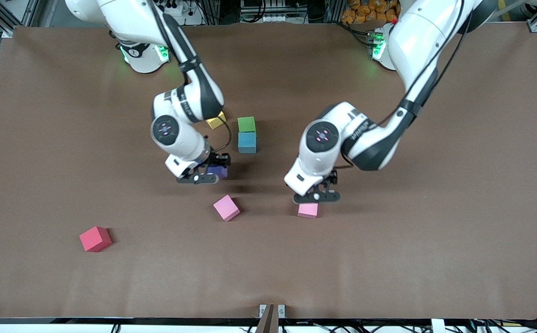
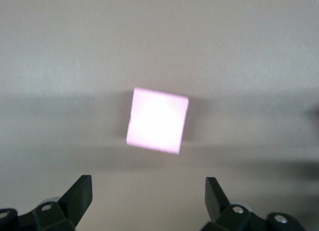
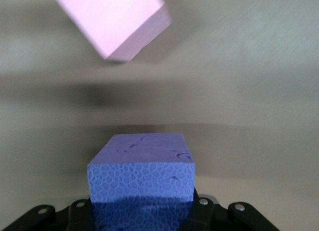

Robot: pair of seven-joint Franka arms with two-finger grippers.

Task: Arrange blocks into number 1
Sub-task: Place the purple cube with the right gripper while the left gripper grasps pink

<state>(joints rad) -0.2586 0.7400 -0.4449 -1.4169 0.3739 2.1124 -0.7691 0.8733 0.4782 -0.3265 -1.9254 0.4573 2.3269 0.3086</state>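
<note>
The right gripper (image 1: 202,178) held the purple block (image 3: 142,173) tight between its fingers, over the middle of the table (image 1: 389,259). The block was a bumpy foam cube.

The left gripper (image 1: 317,198) hung with its fingers (image 2: 79,193) wide apart – a pink block (image 2: 157,120) lay on the table just under them, not touched.

A second pink block (image 1: 226,207) sat tilted, nearer the front camera than the purple one. The green block (image 1: 246,124) touched the light blue block (image 1: 246,142); the yellow block (image 1: 216,120) lay beside the green one – partly hidden by the right arm.
</note>
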